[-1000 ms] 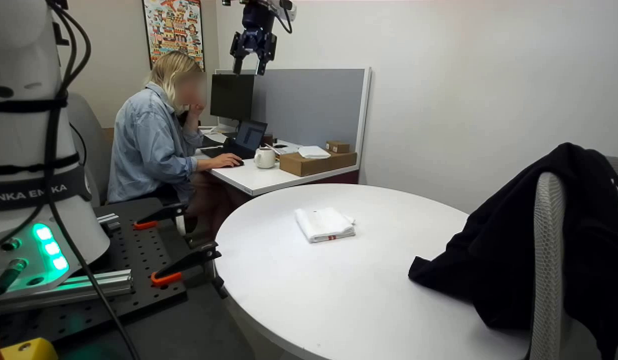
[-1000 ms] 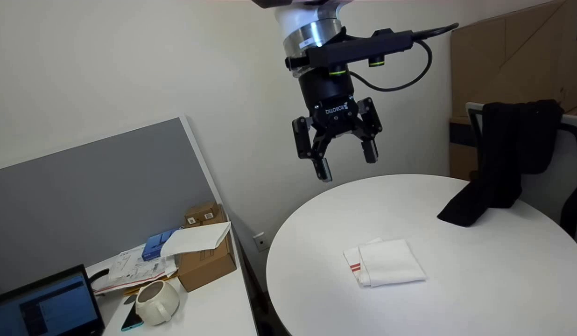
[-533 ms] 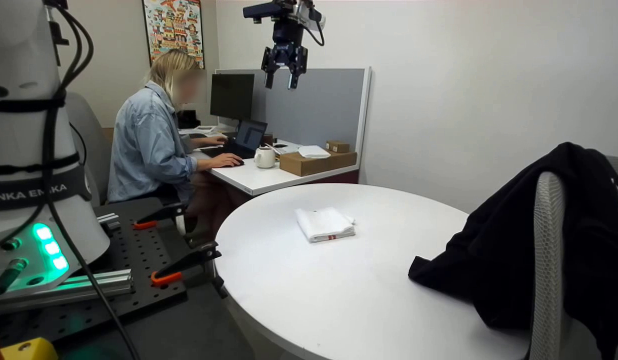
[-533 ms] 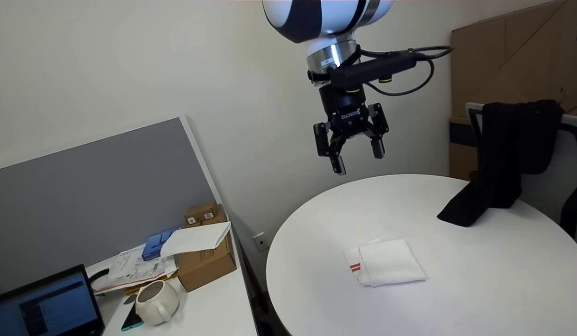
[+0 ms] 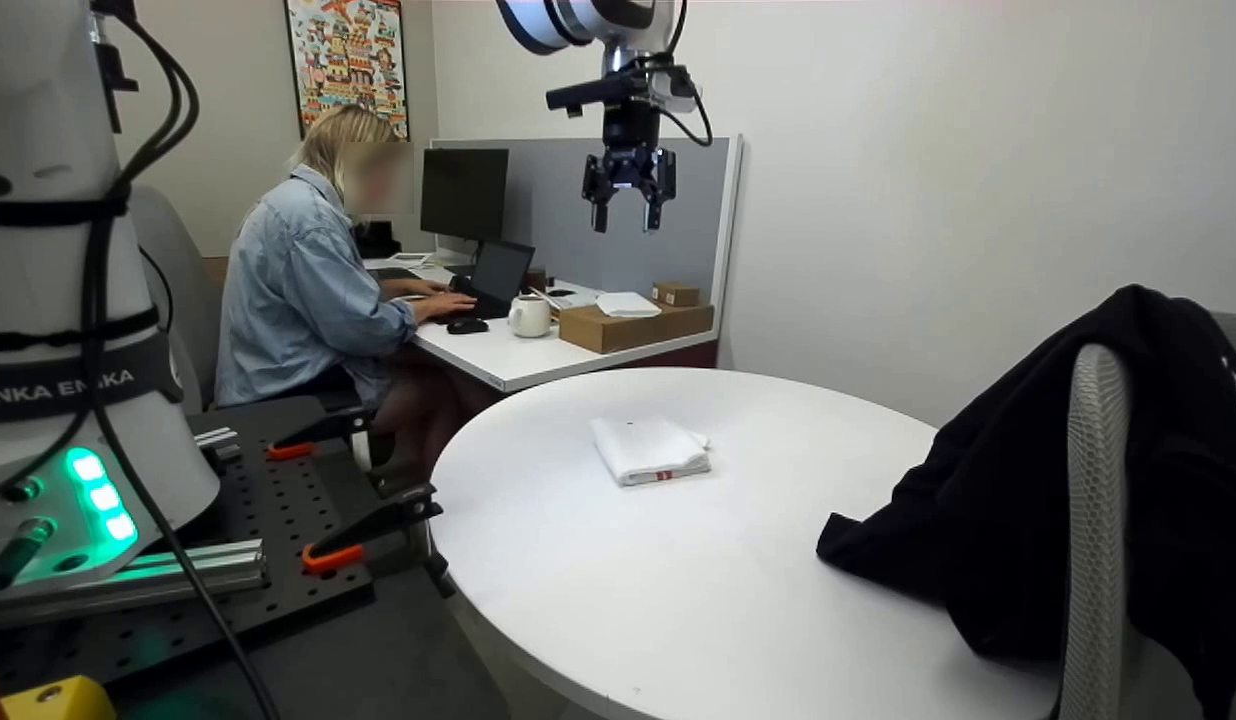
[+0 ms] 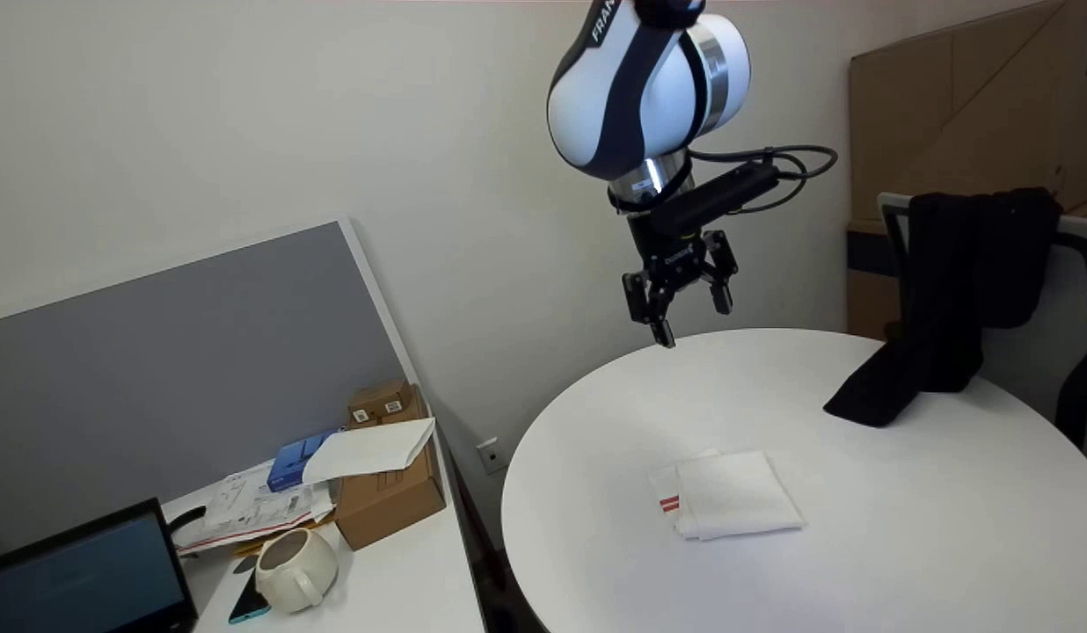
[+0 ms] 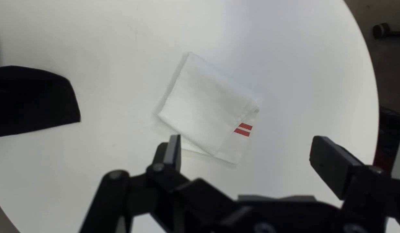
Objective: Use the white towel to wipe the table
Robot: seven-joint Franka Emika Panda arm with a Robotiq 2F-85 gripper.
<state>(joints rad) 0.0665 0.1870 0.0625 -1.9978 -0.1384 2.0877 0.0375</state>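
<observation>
The white towel (image 5: 650, 448) lies folded and flat on the round white table (image 5: 758, 600), with red stripes at one edge. It also shows in an exterior view (image 6: 739, 494) and in the wrist view (image 7: 203, 103), ahead of the fingers. My gripper (image 5: 626, 222) hangs in the air well above the table, pointing down, with its fingers spread wide and nothing between them. It also shows in an exterior view (image 6: 695, 325). In the wrist view the gripper (image 7: 247, 141) is apart from the towel, whose near corner shows between the fingertips.
A black garment (image 5: 978, 500) hangs over a chair and drapes onto the table's edge; it shows in the wrist view (image 7: 31, 100). A desk (image 6: 403, 580) with a mug (image 6: 297, 570), boxes (image 6: 390, 505) and a laptop (image 6: 86, 571) stands beside. A person (image 5: 308, 270) sits there.
My gripper has moved rightward in both exterior views, and lower in an exterior view, staying open. The towel has not moved. The person's hands have shifted to the laptop.
</observation>
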